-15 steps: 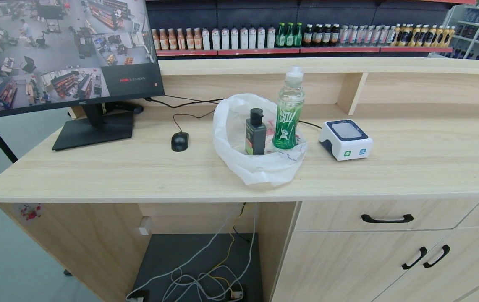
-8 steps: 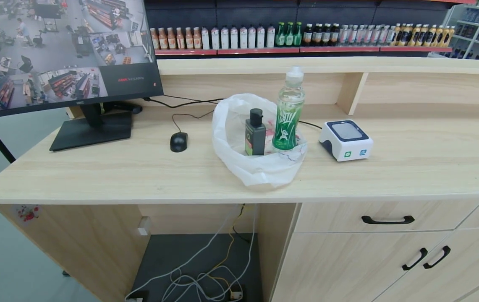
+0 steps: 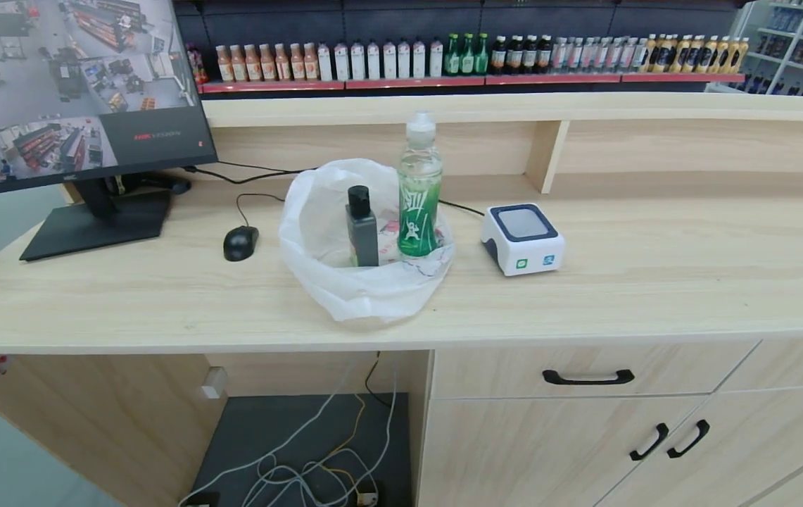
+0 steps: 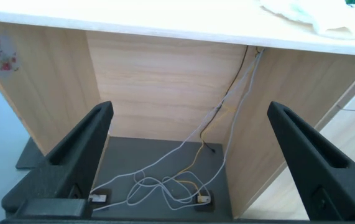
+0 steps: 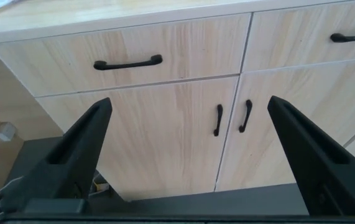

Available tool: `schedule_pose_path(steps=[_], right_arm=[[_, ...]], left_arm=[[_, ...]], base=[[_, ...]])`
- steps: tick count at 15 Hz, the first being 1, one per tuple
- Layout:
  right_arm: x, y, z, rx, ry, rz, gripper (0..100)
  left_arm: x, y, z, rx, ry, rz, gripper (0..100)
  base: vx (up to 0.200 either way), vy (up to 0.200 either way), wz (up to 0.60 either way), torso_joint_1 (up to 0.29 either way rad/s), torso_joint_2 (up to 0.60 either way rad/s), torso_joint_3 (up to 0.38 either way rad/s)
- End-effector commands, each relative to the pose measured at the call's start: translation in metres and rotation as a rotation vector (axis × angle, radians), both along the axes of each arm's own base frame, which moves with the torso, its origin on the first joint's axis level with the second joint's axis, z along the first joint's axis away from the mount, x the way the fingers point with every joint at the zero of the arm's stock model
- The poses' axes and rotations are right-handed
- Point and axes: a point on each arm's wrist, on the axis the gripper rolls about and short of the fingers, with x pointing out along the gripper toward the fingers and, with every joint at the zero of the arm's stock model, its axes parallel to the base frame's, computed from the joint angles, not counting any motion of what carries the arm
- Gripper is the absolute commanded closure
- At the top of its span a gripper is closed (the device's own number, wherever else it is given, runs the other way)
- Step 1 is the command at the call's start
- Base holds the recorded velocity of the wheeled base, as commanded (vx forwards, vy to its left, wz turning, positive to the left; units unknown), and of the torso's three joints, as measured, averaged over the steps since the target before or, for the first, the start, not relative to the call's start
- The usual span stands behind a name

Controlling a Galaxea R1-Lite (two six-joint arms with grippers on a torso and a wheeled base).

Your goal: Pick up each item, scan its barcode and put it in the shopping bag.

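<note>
Left gripper (image 4: 189,112), right gripper (image 5: 189,106): were held below the countertop (image 3: 654,282), fingers spread apart. Green bottle (image 3: 419,211), pump bottle (image 3: 362,232): were stood in the shopping bag (image 3: 345,289) above.

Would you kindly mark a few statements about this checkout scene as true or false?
1. The green bottle stands upright inside the shopping bag. True.
2. The dark bottle lies on its side. False: it stands upright in the bag, beside the green bottle.
3. The scanner sits on the counter, on the robot's right of the bag. True.
4. The left end effector holds the dark bottle. False: it is open and empty, low down before the counter's open compartment.
5. The right end effector is open, facing the drawer fronts. True.
</note>
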Motion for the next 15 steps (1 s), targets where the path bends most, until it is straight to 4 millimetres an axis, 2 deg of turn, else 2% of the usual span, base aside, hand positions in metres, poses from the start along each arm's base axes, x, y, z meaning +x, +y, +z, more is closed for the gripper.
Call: schedule_pose_path(steps=[1,12,15], right_arm=[[0.0005,0.0,0.0003,0.0,0.006,0.002,0],[0.0006,0.0,-0.0002,0.001,0.007,0.002,0],[0.0006,0.0,-0.0002,0.0,0.007,0.0,0]], left_arm=[[0.0,0.0,0.0,0.0,0.0,0.001,0],[0.0,0.0,0.0,-0.002,0.0,0.001,0],[0.0,0.0,0.0,0.0,0.0,0.001,0]], base=[[0.0,-0.2,0.0,-0.007,0.0,-0.007],[0.0,-0.2,0.0,0.001,0.0,0.001],[0.0,0.0,0.0,0.0,0.0,0.0]])
